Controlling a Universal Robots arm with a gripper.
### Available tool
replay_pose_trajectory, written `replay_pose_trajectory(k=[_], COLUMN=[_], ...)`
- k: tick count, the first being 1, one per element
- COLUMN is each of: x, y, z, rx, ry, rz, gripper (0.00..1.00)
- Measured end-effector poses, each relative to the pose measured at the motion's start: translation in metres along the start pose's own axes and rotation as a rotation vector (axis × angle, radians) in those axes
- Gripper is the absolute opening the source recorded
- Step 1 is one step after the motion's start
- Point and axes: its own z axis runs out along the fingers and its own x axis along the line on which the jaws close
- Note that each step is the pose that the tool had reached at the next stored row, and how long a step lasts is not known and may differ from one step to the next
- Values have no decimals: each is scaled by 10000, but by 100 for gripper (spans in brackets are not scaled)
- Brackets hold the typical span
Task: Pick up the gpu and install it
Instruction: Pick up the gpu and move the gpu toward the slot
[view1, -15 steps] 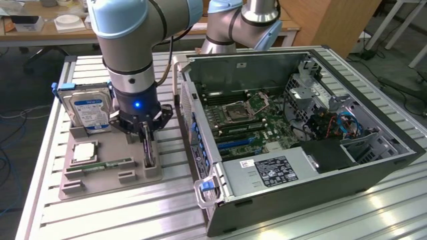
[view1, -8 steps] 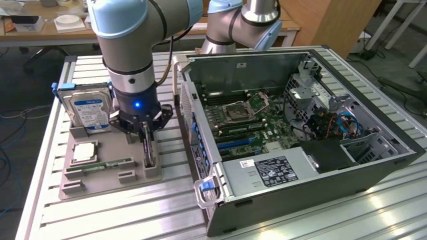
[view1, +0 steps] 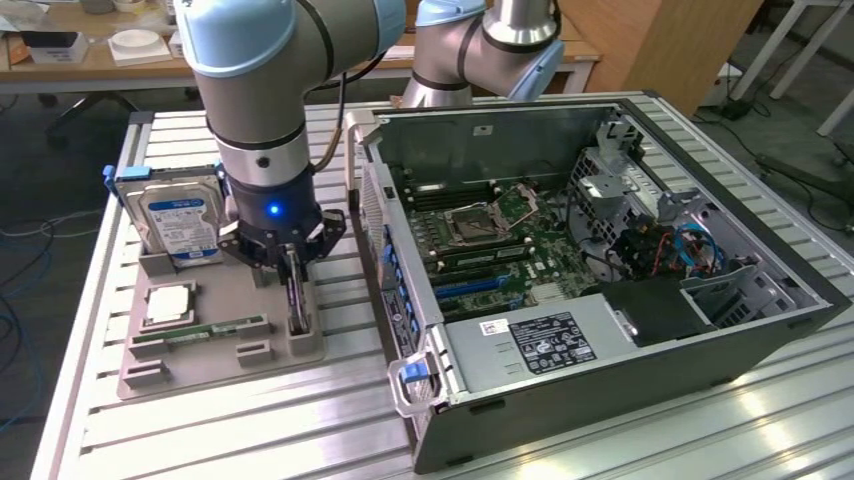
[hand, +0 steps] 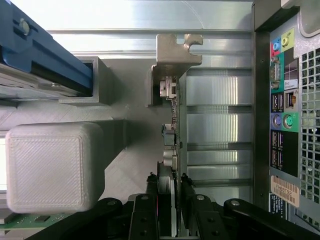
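Observation:
The gpu (view1: 298, 312) stands on edge in a slot of the grey holder tray (view1: 214, 368), on the exterior view's left, beside the open computer case (view1: 627, 345). My gripper (view1: 294, 268) comes straight down onto the card's top edge. In the wrist view the gripper (hand: 169, 189) has one black finger (hand: 150, 192) against each face of the gpu (hand: 171, 125), and the card's silver bracket (hand: 172, 52) points away from the camera. The gripper is shut on the gpu, which still sits in the tray.
On the tray also sit a hard drive with a blue label (view1: 180, 215), a square processor (view1: 171, 302) and a narrow green memory stick (view1: 214, 328). The case's rear port panel (hand: 282, 125) lies close beside the card. Blue expansion slots (view1: 474, 285) show on the motherboard.

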Motion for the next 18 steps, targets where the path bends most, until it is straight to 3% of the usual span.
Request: replay_pose_trajectory(k=[18], x=[0], y=[0], z=[0], rx=[0], ry=[-1], rz=[0], gripper=[28])
